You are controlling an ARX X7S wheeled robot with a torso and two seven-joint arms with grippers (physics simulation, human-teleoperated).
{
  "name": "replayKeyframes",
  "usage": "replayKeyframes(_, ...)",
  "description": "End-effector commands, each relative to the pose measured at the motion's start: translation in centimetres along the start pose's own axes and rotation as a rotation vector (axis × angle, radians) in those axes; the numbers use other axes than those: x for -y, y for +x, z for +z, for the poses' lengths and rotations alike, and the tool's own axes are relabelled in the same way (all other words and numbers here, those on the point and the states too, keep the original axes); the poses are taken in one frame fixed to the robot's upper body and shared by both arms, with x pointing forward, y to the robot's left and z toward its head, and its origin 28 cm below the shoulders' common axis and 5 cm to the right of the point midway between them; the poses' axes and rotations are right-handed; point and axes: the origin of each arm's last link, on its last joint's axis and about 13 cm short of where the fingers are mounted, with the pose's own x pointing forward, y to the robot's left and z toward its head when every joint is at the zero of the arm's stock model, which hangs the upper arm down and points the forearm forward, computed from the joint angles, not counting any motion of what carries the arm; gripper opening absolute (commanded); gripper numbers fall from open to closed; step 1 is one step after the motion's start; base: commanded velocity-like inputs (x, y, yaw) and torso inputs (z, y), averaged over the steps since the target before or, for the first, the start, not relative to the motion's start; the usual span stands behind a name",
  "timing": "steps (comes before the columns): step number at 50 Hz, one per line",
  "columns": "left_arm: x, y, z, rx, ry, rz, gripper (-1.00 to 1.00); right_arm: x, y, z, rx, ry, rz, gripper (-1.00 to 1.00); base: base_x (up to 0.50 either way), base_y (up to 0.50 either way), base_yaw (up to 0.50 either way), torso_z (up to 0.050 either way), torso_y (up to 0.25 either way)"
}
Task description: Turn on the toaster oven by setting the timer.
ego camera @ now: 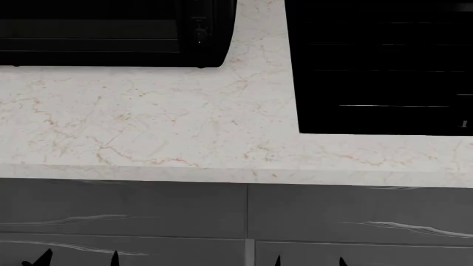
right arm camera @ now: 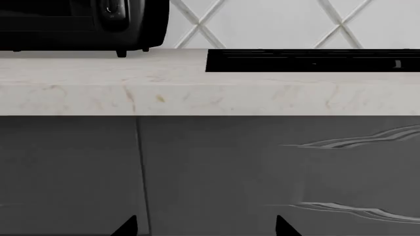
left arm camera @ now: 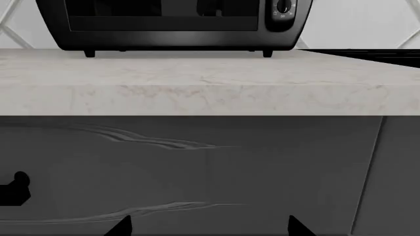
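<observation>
Even, diffuse light is falling across the pale veined marble countertop (ego camera: 148, 122), giving crisp renders with no blur. The large glossy black toaster oven (left arm camera: 177, 29) is casting only a faint shadow beneath itself and showing a soft sheen along its lower front edge, while the dark grey cabinet fronts (right arm camera: 217, 172) are sitting dimmer.

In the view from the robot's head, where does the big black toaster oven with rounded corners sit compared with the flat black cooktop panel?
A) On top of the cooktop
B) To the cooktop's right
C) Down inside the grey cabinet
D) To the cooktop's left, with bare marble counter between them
D: the black toaster oven with rounded corners stands on the pale marble counter at the head view's left, the flat black cooktop panel at its right, a strip of counter between them.
</observation>
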Motion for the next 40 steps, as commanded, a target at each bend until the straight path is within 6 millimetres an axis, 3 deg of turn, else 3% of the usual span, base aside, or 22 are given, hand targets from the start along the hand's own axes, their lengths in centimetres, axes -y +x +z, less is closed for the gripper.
replayKeyframes(1,0.0,0.0,-0.1,0.000,0.000,0.000,1.00,0.0,0.0,0.0,0.000,-0.017,0.000,1.00,0.00,0.00,0.00,0.000,0.000)
replayKeyframes(13,0.2,-0.4,0.9,0.044,-0.024,-0.052,1.00,-0.4,0.1,-0.4,-0.010,-0.017,0.018,1.00,0.00,0.00,0.00,0.000,0.000)
replayKeyframes(40,0.2,-0.7,1.6,0.078,-0.024,-0.050,1.00,-0.6,0.1,0.2,-0.006,-0.017,0.022,1.00,0.00,0.00,0.00,0.050,0.000)
